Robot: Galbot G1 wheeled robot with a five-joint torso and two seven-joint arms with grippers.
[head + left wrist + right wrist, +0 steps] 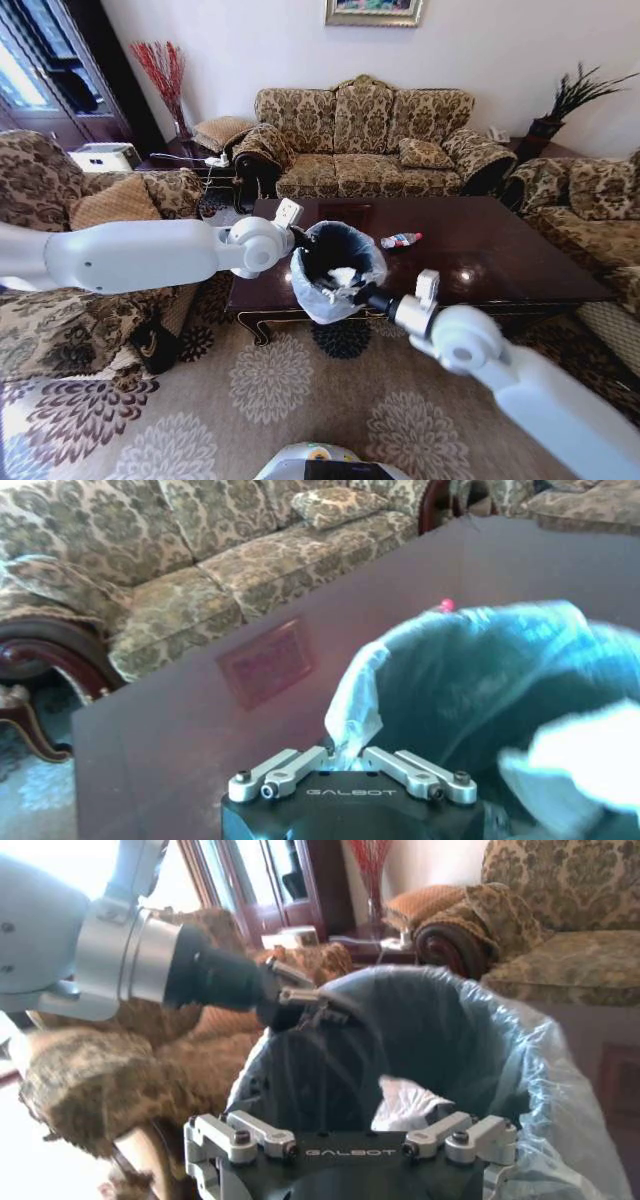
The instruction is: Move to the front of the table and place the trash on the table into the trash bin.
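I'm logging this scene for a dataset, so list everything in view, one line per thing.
Table: one, dark reddish-brown, centre of the room before the far sofa.
Bin: one, dark with a whitish bag, held up at the table's near edge between both grippers.
Paper: white crumpled bits, inside the bin.
Bottle: one, clear with a red-blue label, lying on the table behind the bin.
Sofas: three, beige floral, one against the far wall and one on each side of the table.
Rug: one, beige floral, under the table.
Left gripper: shut on the bin's rim, robot's left side.
Right gripper: at the bin's rim, opposite side.
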